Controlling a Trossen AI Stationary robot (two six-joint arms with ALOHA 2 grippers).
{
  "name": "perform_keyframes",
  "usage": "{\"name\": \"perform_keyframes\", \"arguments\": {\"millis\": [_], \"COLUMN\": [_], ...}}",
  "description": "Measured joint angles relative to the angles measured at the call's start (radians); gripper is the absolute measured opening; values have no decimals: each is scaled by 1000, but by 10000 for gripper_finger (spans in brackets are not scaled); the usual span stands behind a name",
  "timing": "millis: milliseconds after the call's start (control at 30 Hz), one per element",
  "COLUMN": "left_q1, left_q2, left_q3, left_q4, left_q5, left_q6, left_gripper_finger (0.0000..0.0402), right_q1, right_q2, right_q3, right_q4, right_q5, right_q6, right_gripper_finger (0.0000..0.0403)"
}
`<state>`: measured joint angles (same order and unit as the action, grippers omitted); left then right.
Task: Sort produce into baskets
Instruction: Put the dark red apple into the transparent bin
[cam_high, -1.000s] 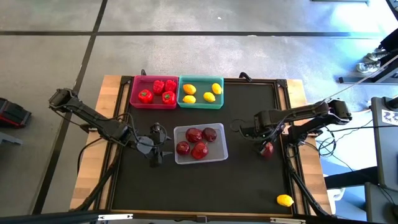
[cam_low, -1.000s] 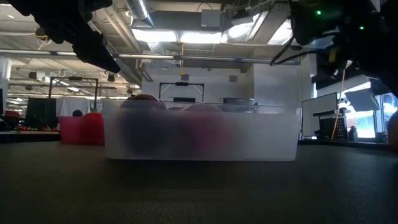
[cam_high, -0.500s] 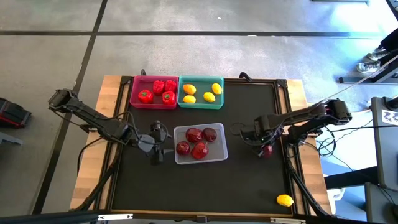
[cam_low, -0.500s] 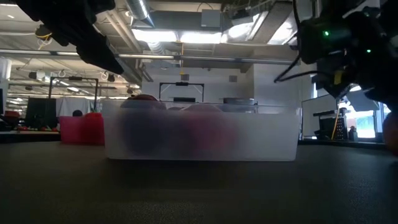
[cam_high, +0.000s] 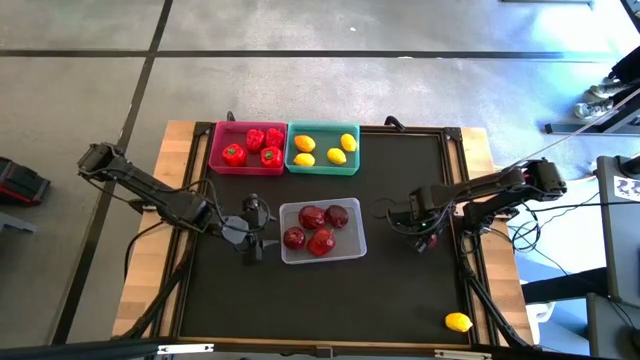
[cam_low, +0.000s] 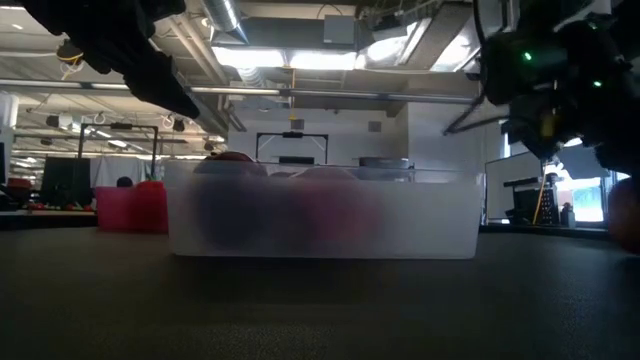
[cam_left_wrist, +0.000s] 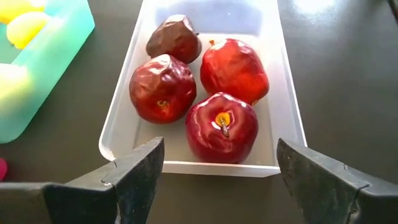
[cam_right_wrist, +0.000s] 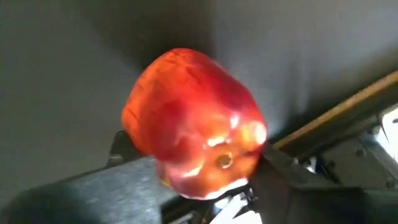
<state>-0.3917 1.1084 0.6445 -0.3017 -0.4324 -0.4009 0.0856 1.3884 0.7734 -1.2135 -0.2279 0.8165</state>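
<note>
A dark red apple (cam_right_wrist: 193, 149) lies on the black mat near the table's right edge, and my right gripper (cam_high: 428, 238) stands over it, shut on it. Left of the grey-white basket (cam_high: 322, 257) my left gripper (cam_left_wrist: 217, 180) hangs open, with nothing between its fingers. Several apples (cam_left_wrist: 221, 127) lie on that basket's floor. At the far edge, the pink basket (cam_high: 214, 150) has red peppers (cam_high: 255, 145) lying in it. The teal basket (cam_high: 322, 168) beside it has lemons (cam_high: 325, 148) lying in it. My right gripper pinches the apple between its two fingers (cam_right_wrist: 124, 180), one on each opposite side of the apple's body (cam_right_wrist: 149, 158). The fingers come from above, pointing steeply down. The apple sits low, about at mat level (cam_low: 628, 215); whether it is lifted does not show.
A single lemon (cam_high: 458, 322) lies at the table's near right corner. The wooden table border (cam_right_wrist: 336, 112) runs close by the held apple. Bare black mat stretches along the near side, in front of the grey-white basket.
My right gripper has come down over the apple near the right edge. The apple showed beside the gripper before and is now mostly hidden under it. It has shifted a little toward the grey-white basket.
</note>
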Motion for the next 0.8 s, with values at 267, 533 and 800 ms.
{"name": "perform_keyframes", "arguments": {"millis": [267, 533, 800], "left_q1": [0, 0, 43], "left_q2": [0, 8, 130], "left_q3": [0, 0, 0], "left_q4": [41, 212, 559], "left_q5": [0, -47, -80], "left_q6": [36, 148, 322], "left_gripper_finger": [306, 306, 306], "right_q1": [0, 17, 105], "right_q2": [-46, -71, -71], "right_q3": [168, 316, 269], "right_q4": [12, 236, 667], "right_q5": [67, 159, 294], "right_q6": [-19, -68, -142], "right_gripper_finger": [85, 104, 105]}}
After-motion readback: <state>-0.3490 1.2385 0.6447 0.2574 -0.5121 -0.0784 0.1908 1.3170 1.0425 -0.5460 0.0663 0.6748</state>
